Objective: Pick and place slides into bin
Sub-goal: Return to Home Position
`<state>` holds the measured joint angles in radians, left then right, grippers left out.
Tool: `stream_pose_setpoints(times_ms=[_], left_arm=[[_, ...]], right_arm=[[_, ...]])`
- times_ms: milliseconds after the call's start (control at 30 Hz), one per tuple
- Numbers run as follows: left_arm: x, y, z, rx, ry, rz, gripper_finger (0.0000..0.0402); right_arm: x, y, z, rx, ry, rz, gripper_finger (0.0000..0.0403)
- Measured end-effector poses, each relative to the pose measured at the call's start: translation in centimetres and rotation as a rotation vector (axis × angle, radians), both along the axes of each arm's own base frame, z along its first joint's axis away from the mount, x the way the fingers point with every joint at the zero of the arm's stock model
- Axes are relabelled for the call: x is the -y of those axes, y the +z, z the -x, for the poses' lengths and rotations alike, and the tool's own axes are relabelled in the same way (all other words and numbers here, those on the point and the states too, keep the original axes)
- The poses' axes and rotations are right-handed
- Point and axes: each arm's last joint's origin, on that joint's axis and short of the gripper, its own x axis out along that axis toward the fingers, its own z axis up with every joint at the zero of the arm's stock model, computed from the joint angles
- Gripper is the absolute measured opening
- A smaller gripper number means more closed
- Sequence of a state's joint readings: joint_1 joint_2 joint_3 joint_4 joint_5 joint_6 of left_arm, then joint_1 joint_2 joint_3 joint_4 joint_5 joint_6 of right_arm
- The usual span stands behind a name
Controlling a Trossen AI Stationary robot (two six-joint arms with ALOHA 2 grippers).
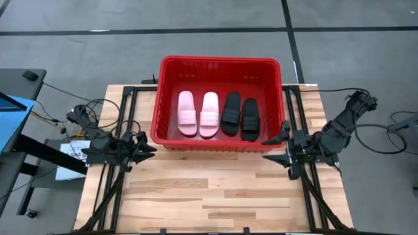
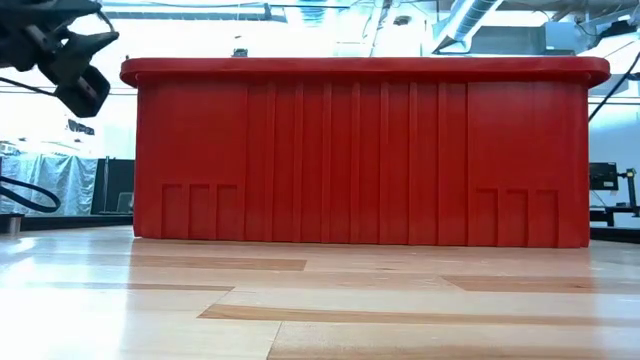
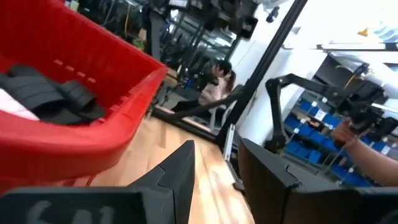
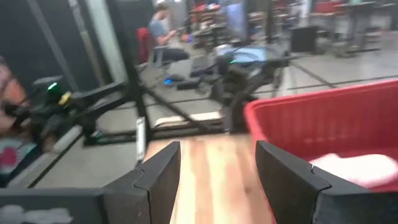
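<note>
Because all four slides point(image 1: 209, 114) lie inside the bin, table point(image 1: 215, 196): bare planks, seemingly nothing left to fetch.
bin point(image 1: 221, 61): far middle of the table, between both arms' reach.
left pincer point(image 1: 151, 147): released, empty, off the bin's near-left corner.
right pincer point(image 1: 269, 149): released, empty, off the near-right corner.
pink pair point(image 1: 187, 113): left, flat on the bin floor.
black pair point(image 1: 231, 112): right, just beside it.
views: low view shows only the bin's wall; high view shows all four.

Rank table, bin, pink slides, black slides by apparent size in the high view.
1. table
2. bin
3. pink slides and black slides: look about alike, not ranked.
The left gripper and right gripper are open, either side of the bin.
</note>
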<state>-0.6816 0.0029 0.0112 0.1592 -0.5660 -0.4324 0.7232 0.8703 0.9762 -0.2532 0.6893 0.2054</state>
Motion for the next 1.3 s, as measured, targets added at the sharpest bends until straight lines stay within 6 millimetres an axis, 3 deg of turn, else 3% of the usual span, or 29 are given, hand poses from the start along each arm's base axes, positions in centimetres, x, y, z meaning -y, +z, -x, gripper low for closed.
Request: stream_pose_setpoints(times_ms=[133,333,533,833,1300], left_arm=[[-0.1,0.3,0.1,0.002,0.022,-0.001,0.0114],[-0.3,0.8,0.2,0.034,0.075,0.046,0.0114],[-0.5,1.4,0.3,0.08,0.099,0.069,0.0114],[-0.5,2.0,0.4,0.141,0.111,-0.001,0.0114],[-0.6,1.7,0.3,0.114,0.151,-0.113,0.0114]], right_arm=[[0.2,-1.8,0.7,0.021,0.099,0.001,0.02],[1.5,-6.1,2.7,0.2,0.267,-0.014,0.02],[2.5,-9.6,5.8,0.37,0.653,0.076,0.02],[4.3,-13.9,8.5,0.141,0.752,0.039,0.02],[4.5,-15.1,9.5,-0.003,0.809,-0.005,0.02]])
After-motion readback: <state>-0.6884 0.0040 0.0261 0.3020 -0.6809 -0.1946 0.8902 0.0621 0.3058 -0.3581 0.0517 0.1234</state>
